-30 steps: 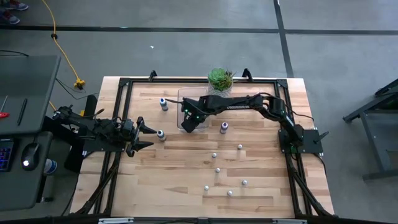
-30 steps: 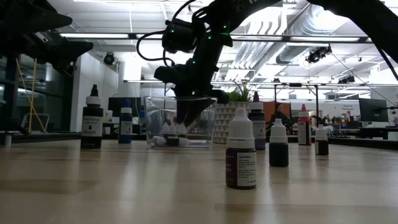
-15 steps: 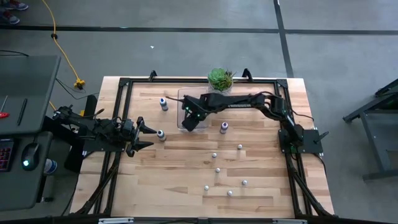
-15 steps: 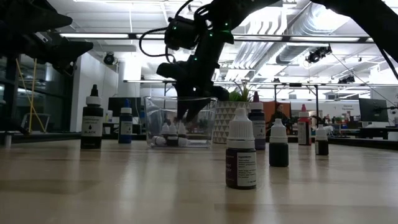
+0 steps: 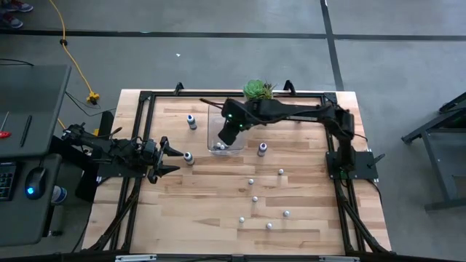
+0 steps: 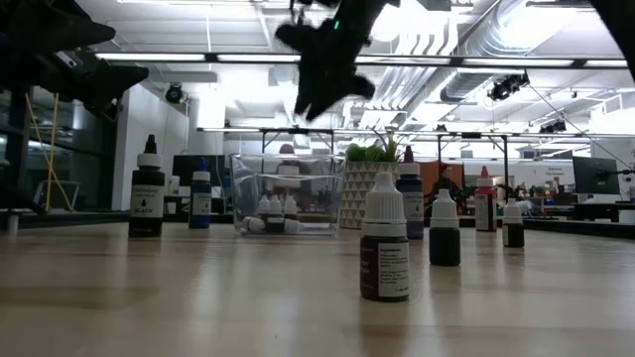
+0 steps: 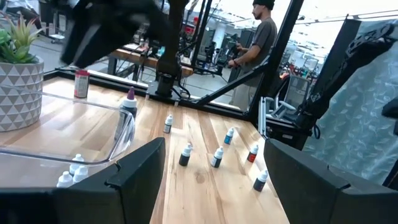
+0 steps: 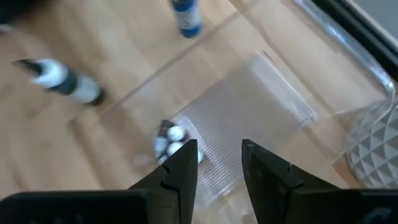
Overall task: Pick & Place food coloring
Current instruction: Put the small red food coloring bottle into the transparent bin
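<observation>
Since the earlier frame: right gripper (image 5: 227,135) is rising out of the clear bin (image 5: 212,125), now hovering above it, fingers (image 8: 179,167) parted and carrying nothing. Left gripper (image 5: 169,159) is waiting at the table's left side, fingers spread, empty.
Item: food coloring bottles (image 5: 251,181). Several are sitting in the bin's near corner (image 8: 171,142); the rest are standing scattered across the table (image 5: 306,218), one just beside the left gripper (image 5: 188,156).
Handling, as judged: light, rigid plastic, smooth-sided, easily toppled; gripping across the body below the cap is looking safest.
Orientation: standing bottles are pointing caps up, long axis vertical (image 6: 384,250); most binned ones are also standing caps up
</observation>
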Controlling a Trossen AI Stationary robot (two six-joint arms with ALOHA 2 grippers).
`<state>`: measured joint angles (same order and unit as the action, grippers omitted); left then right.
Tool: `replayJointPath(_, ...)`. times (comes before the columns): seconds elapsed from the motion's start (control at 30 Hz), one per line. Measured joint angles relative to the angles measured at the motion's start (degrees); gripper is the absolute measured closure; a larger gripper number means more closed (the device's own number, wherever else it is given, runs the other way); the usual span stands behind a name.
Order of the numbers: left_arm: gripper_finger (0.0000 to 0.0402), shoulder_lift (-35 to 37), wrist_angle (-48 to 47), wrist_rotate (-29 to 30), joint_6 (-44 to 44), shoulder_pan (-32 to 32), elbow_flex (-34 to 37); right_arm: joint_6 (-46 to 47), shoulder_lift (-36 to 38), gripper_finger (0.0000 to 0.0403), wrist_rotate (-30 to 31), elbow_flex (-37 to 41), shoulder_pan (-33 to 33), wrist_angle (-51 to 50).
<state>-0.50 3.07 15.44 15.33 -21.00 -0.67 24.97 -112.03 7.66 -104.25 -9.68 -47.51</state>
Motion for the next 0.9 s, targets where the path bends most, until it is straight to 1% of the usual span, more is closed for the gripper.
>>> replayJointPath(0.17, 0.0130, 0.01, 0.00, 0.02, 0.00, -0.01, 0.00, -2.84, 3.65, 0.0288, -0.15, -0.06, 3.00, -2.23)
replayJointPath(0.23, 0.0130, 0.01, 0.00, 0.00, 0.00, 0.01, 0.00, -3.49, 4.51, 0.0288, -1.26, -0.06, 4.23, -3.28)
replayJointPath(0.4, 0.0130, 0.00, 0.00, 0.02, 0.00, 0.01, 0.00, -8.96, 6.37, 0.0288, -7.48, -0.04, 7.76, -6.12)
replayJointPath(0.7, 0.0130, 0.00, 0.00, 0.00, 0.00, 0.01, 0.00, -23.36, 8.78, 0.0288, -20.14, 0.18, 16.23, -17.05)
replayJointPath(0.8, 0.0130, -0.01, 0.00, 0.00, 0.00, 0.01, 0.00, -25.08, 8.94, 0.0288, -21.48, 0.18, 19.17, -20.90)
replayJointPath(0.9, 0.0130, 0.00, 0.00, 0.01, 0.00, 0.01, 0.00, -23.41, 8.94, 0.0288, -20.85, 0.17, 22.54, -23.01)
